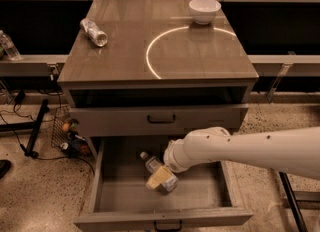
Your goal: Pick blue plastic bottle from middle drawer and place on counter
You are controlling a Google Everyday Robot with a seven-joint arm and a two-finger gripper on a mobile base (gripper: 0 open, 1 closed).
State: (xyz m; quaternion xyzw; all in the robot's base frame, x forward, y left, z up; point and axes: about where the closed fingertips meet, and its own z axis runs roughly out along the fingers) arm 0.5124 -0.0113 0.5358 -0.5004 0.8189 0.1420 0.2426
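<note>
The blue plastic bottle lies on its side in the open middle drawer, white cap pointing to the back left. My gripper, tan-tipped at the end of the white arm, reaches in from the right. It sits right on the bottle's lower half and hides part of it. The counter with its white circle line is above the drawer.
A white bowl stands at the counter's back right. A silver can lies at its back left. The upper drawer front is shut above the open drawer. Cables and small objects lie on the floor to the left.
</note>
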